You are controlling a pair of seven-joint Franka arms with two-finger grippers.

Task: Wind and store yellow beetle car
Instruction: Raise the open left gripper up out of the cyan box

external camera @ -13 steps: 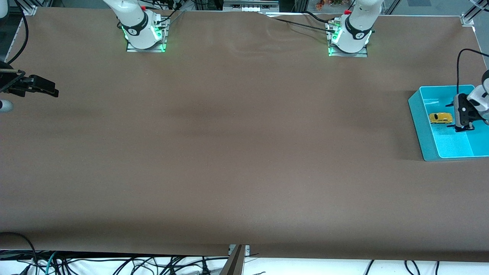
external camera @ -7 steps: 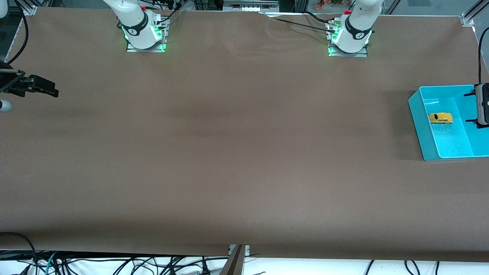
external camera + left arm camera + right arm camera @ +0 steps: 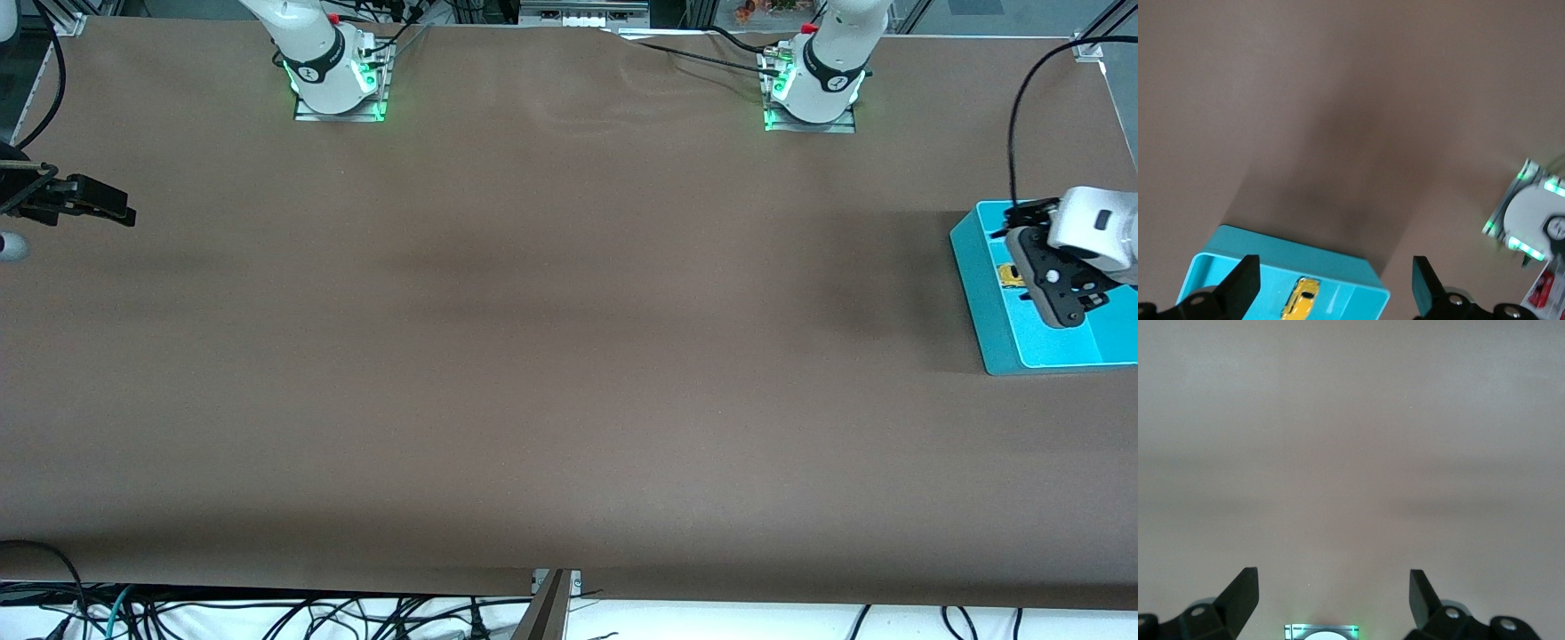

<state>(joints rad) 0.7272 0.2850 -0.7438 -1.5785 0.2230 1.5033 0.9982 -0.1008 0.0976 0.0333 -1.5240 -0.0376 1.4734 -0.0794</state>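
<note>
Two arms, mine, work above one wide brown table (image 3: 533,356). Largest after the table is the turquoise bin (image 3: 978,293), which sits at my left arm's end of the table; its rim appears again in the left wrist view (image 3: 1358,270). My left gripper (image 3: 1053,293) hangs in the air over that bin, released, its two black fingers (image 3: 1241,290) spread wide apart with nothing between them. My right gripper (image 3: 98,206) waits at my right arm's end of the table, over bare brown surface, likewise released; its fingers (image 3: 1241,593) stand wide apart around nothing. Smallest is the yellow beetle car (image 3: 1302,299), which lies inside the bin on its floor, below my left jaws and clear of them, close to the bin wall that faces the middle of the table. From the front, only a sliver of the car (image 3: 1010,276) shows just beside the black body of my left gripper, which covers the rest.
</note>
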